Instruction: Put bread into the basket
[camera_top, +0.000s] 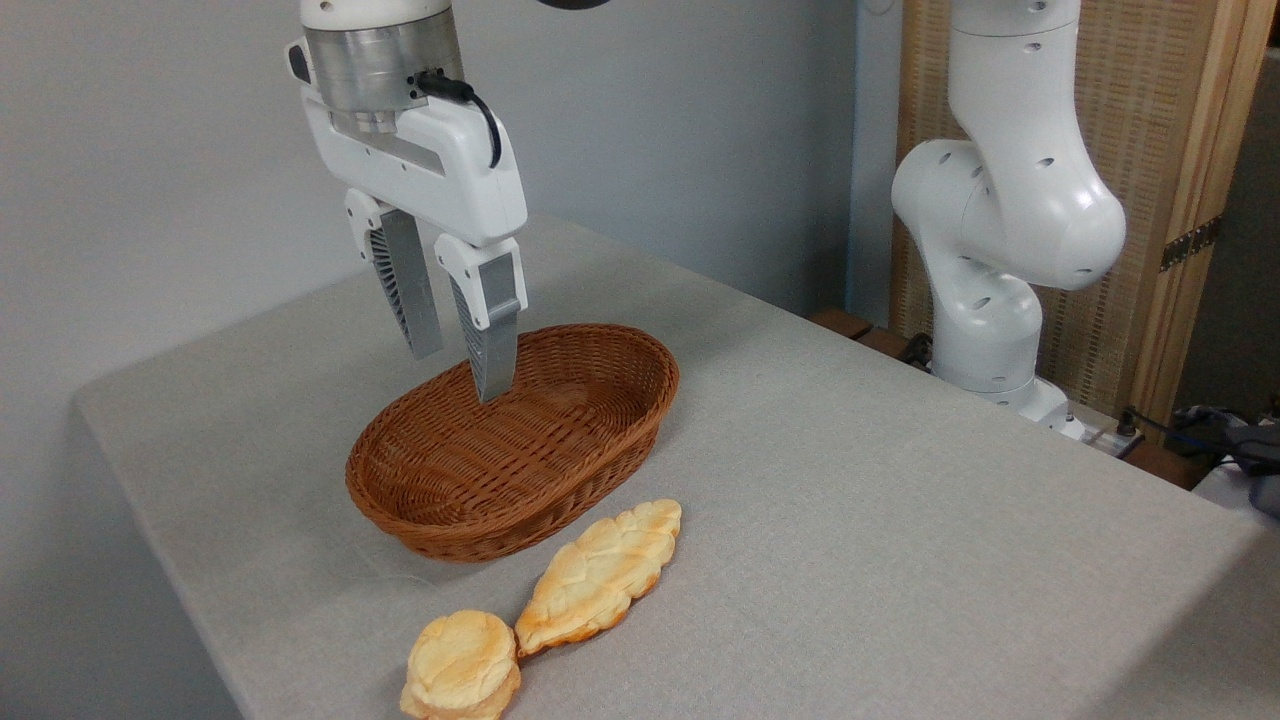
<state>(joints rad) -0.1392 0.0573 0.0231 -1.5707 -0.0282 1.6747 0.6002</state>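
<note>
While the bread (461, 666) sits untouched at the near edge of the table (900, 520), nothing of the task is done yet; I'd call this the pre-approach step. Bun is small, round, golden-yellow, lumpy segmented top, browner at the rim, looks soft and a bit squashy, lying flat on the cloth. Just right of it, tip close to or touching the bun (can't tell which), lies the braided loaf (600, 575): longer, leaf-shaped, same pale gold crust, running diagonally away to the far right. Not the target. Beyond both, near but apart from the loaf, is the basket (640, 400): oval, brown woven wicker, low walls, empty, much bigger than the bun, so the drop needs little precision. Gripper (462, 372) hangs above the far-left part of the basket, fingers pointing down, spread with a clear gap and holding nothing; grey ribbed finger pads, white housing. It's well apart from the bun. Next move, as I judge it: translate toward the near edge, centre over the bun, descend with the jaws straddling it, close gently since a soft bun will likely deform under force. Watch the loaf tip on the right side; a finger coming down there could nudge it or pinch both. Table cover is a grey, matte, fine-weave cloth, so low slip. Arm base (1000, 250) stands at the far right, clear of the path.
</note>
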